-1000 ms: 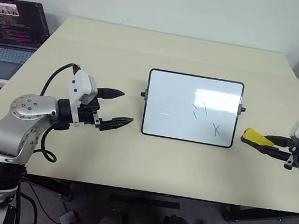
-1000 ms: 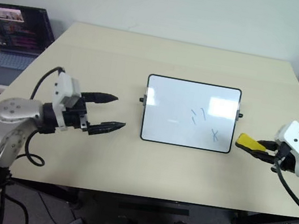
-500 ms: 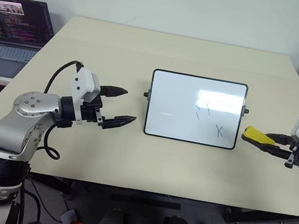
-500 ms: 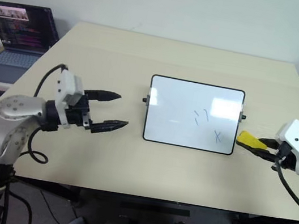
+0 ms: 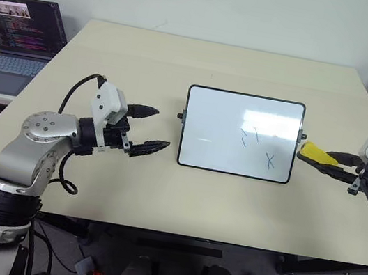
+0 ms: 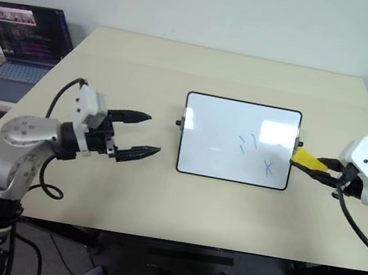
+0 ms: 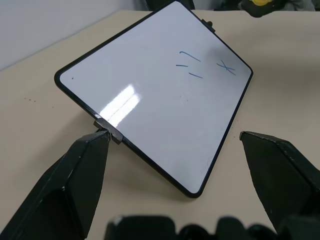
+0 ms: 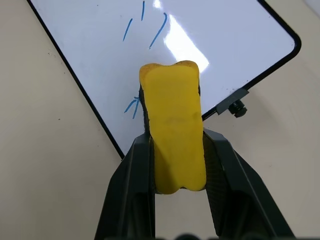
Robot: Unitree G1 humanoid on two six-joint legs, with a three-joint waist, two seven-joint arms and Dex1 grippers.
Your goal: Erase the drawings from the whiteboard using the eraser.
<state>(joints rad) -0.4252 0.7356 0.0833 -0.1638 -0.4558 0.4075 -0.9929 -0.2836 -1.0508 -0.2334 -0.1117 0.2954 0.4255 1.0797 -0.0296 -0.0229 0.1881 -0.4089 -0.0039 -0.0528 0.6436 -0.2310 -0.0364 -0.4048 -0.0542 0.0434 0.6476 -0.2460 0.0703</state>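
Eraser (image 5: 317,154): yellow block pinched in the right gripper (image 5: 328,162), at the whiteboard's (image 5: 214,125) 3 o'clock edge. Drawings (image 5: 268,160) unwiped, toward the board's 4 o'clock. Left gripper (image 5: 150,130), fingers spread and empty, at its 9 o'clock, not touching. Risk: the unsteadied board could slide under the first stroke, or the squeezed block twist loose.

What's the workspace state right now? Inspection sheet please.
Surface: beige table, bare around the board.
Job's things: whiteboard propped up; blue drawings unerased; yellow eraser at the board's right edge.
Clutter: nothing seen.
Grippers: left gripper open, left of the board; right gripper shut on the eraser.
Cables: black cable on the left arm.
Surroundings: open laptop on a side surface, far left.
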